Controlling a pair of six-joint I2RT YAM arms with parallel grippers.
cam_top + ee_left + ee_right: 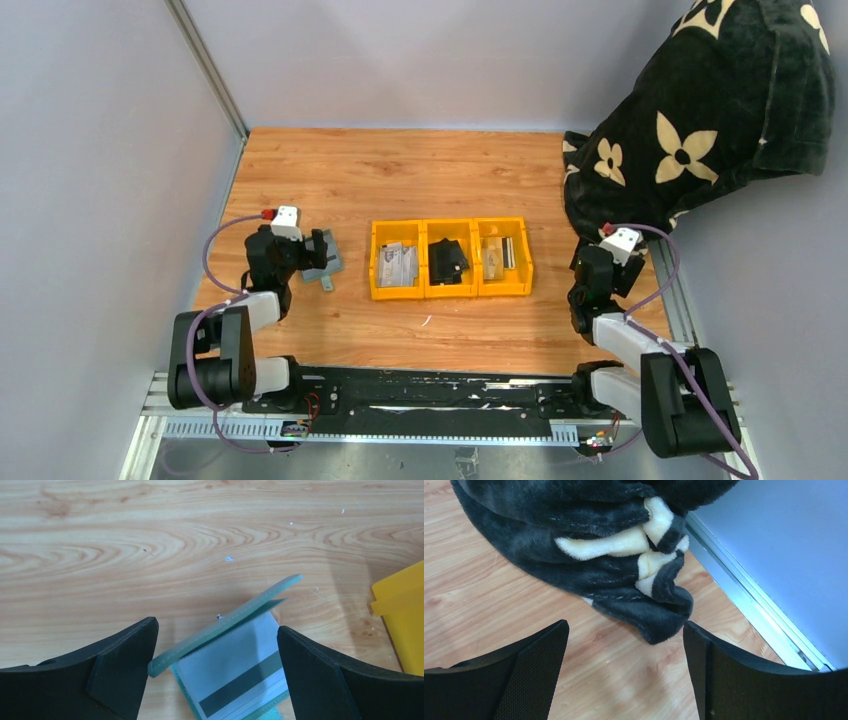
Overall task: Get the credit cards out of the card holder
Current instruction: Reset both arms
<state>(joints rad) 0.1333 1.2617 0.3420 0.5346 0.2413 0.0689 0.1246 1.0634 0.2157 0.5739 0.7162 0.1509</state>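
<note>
At the left side of the brown wooden table (400,170), the left gripper (215,628) has its two black fingers spread wide; the small flat sage-green folding card holder (225,625) lies on the wood between them, with one flap tilted up; I cannot tell if the fingers touch it; a white credit card with a dark stripe (235,670) sits inside under a clear sleeve; there is bare wood to the left of it and in front of it; just to its right is the corner of the yellow plastic bin with three boxes (449,293), which leaves little room on that side; in the bin, a grey card (397,265) lies in the left box, a black lump (448,260) in the middle one, and a pale card (503,253) in the right one; far on the right, the right gripper (625,625) also has its fingers wide with nothing in them, over bare wood; the fluffy black blanket with cream flowers (599,555) lies just past it and blocks that side; a silver metal rail (749,595) and a grey wall (784,530) close the right edge; behind the bin, open wood runs to the back wall.
</note>
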